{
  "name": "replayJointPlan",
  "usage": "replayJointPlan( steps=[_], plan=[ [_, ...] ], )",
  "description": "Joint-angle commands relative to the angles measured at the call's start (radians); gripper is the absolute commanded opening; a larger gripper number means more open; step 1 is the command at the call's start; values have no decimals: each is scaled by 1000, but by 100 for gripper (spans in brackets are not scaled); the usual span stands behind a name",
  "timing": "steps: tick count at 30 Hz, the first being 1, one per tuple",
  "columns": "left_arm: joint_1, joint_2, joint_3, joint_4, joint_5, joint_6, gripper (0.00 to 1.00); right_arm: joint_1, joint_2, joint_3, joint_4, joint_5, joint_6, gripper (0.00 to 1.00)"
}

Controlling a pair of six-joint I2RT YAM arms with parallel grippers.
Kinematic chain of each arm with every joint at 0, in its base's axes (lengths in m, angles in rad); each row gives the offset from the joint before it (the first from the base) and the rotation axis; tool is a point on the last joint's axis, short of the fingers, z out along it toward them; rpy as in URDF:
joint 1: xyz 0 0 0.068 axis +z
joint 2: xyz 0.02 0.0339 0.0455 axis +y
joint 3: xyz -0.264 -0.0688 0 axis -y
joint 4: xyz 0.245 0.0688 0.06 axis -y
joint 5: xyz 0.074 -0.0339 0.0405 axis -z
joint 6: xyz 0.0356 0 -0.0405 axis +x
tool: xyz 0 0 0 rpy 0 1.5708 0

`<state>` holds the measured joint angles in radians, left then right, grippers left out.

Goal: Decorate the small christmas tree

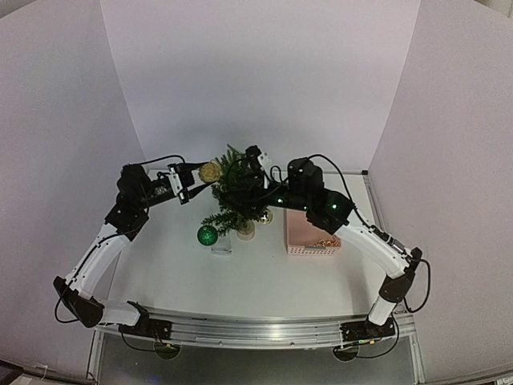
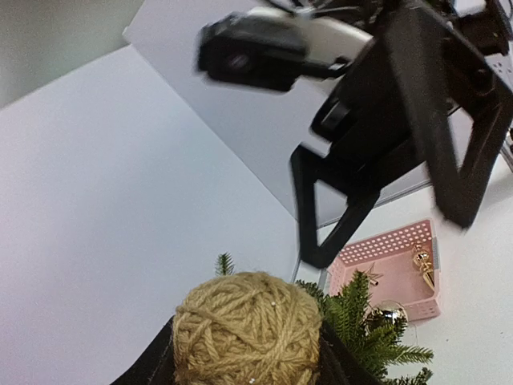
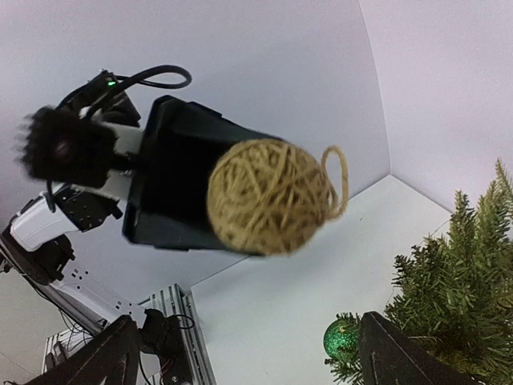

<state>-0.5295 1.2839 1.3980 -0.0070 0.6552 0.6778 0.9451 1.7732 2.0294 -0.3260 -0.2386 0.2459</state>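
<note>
The small christmas tree (image 1: 237,195) stands mid-table on a pale tan base. A green glitter ball (image 1: 208,235) hangs on its lower left branch, also seen in the right wrist view (image 3: 342,340). A gold ball (image 1: 265,216) hangs on its right side. My left gripper (image 1: 198,178) is shut on a tan twine ball (image 1: 211,172), held in the air off the tree's upper left; the ball is at the bottom of the left wrist view (image 2: 247,329) and shows with its hanging loop in the right wrist view (image 3: 268,196). My right gripper (image 1: 255,164) is open and empty at the tree's top right.
A pink plastic basket (image 1: 313,233) with gold ornaments sits right of the tree, also in the left wrist view (image 2: 393,269). A small clear stand (image 1: 222,245) sits below the green ball. White walls enclose the table at the back and sides.
</note>
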Motion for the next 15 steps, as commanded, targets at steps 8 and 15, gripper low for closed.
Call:
replayJointPlan(
  steps=[8,15],
  plan=[
    [210,-46,71,-23,606,-521,0,0,-150,-50,28,13,-115,79],
    [209,-30,100,101,782,-476,0,1,-58,9,29,-231,-163,62]
  ],
)
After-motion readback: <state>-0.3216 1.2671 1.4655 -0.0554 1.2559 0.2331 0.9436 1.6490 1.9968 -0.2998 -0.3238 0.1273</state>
